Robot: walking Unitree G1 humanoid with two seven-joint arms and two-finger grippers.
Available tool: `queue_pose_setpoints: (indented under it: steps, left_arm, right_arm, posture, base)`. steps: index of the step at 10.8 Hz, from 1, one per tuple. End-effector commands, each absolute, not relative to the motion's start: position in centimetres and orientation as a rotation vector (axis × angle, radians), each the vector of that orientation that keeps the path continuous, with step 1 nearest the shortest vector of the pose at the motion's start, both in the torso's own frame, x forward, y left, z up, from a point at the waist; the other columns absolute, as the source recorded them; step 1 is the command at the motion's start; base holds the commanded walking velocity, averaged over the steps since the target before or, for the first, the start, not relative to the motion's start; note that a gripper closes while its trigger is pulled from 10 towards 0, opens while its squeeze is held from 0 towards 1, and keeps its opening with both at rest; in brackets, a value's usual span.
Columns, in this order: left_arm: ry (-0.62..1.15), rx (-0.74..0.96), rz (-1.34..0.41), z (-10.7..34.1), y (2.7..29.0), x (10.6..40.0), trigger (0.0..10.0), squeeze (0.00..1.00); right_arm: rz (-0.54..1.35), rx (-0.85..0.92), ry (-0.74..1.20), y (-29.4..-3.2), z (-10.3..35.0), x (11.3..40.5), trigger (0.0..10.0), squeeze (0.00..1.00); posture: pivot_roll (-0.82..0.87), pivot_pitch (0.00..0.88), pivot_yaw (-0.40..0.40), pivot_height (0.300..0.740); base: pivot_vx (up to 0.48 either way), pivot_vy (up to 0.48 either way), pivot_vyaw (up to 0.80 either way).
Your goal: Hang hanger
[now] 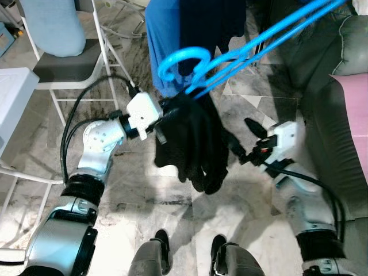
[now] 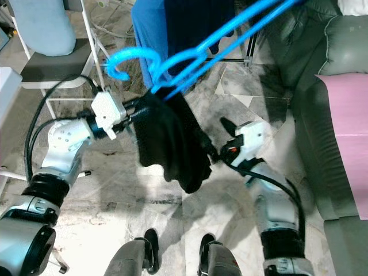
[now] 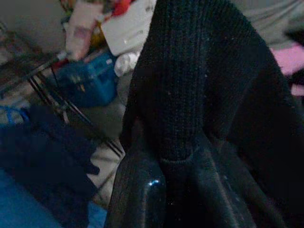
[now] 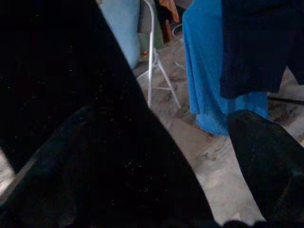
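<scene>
Hanger (image 1: pixel 230 54), bright blue plastic, runs diagonally from upper right down to its curled hook (image 1: pixel 183 62) at centre, held in the air above the marble floor (image 1: pixel 144 190). Black garment (image 1: pixel 192 144) hangs bunched from the hanger's neck, draping down between the two arms. Left gripper (image 1: pixel 164 123) is at the garment's upper edge just below the hook; left wrist view shows knit black fabric pressed right over the fingers (image 3: pixel 137 190), so whether they are clenched cannot be told. Right gripper (image 1: pixel 241 146) reaches into the garment's lower right side, one black finger (image 1: pixel 255 127) sticking up free beside the cloth; right wrist view has fabric covering one finger, the other finger (image 4: pixel 266 156) apart from it, spread wide. Blue clothes (image 1: pixel 172 34) hang behind the hook. White folding chair (image 1: pixel 63 63) at left, grey sofa (image 1: pixel 333 75) with pink cloth (image 1: pixel 353 115) at right.
</scene>
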State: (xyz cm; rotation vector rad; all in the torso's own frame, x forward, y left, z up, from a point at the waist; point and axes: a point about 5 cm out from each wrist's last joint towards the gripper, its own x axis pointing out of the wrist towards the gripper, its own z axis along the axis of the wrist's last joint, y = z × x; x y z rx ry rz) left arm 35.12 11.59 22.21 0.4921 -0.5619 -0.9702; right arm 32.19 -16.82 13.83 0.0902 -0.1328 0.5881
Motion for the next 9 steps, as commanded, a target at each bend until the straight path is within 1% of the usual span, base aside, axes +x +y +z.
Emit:
queue_pose_setpoints:
  steps: [1,4,5,7,9]
  left_arm:
    - [-0.652,0.481,-0.963,24.3,11.5,34.9,0.0,0.0]
    - [-0.739,0.448,-0.982,26.7,10.9,34.3,0.0,0.0]
    - [-0.776,0.425,-0.969,27.9,10.9,34.2,0.0,0.0]
    - [-0.81,0.352,-0.921,29.8,11.4,34.3,0.0,0.0]
    - [-0.824,0.341,-0.904,30.6,11.7,34.3,0.0,0.0]
  right_arm:
    - [0.599,0.088,-0.112,-16.3,13.2,32.2,10.0,0.0]
    - [0.538,0.083,-0.021,-16.0,11.0,32.7,10.0,0.0]
    - [0.472,0.062,0.105,-16.3,8.9,32.8,10.0,0.0]
    - [0.372,0.087,0.244,-17.3,6.1,32.4,10.0,0.0]
    - [0.278,0.093,0.294,-18.6,5.2,32.2,10.0,0.0]
  posture:
    - [0.0,0.265,0.111,0.74]
    - [0.0,0.262,0.108,0.74]
    - [0.01,0.258,0.105,0.74]
    - [0.01,0.257,0.104,0.74]
    - [0.02,0.257,0.102,0.74]
  base:
    - [0.0,0.0,0.0]
    - [0.0,0.0,0.0]
    - [0.0,0.0,0.0]
    - [0.0,0.0,0.0]
    - [0.0,0.0,0.0]
